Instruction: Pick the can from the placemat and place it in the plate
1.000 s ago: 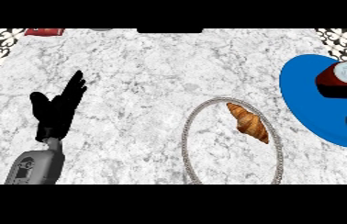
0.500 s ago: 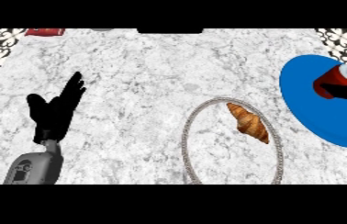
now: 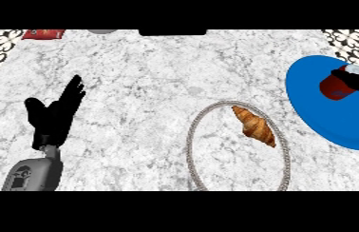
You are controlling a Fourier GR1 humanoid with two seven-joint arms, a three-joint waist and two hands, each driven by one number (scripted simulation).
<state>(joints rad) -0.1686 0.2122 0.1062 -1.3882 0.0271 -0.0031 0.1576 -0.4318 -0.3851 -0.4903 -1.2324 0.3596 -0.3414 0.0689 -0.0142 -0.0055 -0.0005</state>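
Note:
A dark red can with a pale end stands upright on the blue placemat at the right edge, partly cut off by the frame. The plate, seen as a grey oval rim, lies in the lower middle, left of the placemat. A croissant lies in its upper right part. My left hand rests open at the far left, fingers straight and pointing up, well away from the plate and can. Part of my right hand shows at the can by the right edge.
Along the far edge are a red item at the left, a grey object and a black shape. Patterned pieces sit in the far corners. Bare marble counter lies between my left hand and the plate.
The can has shifted slightly on the placemat. My left hand has stayed put.

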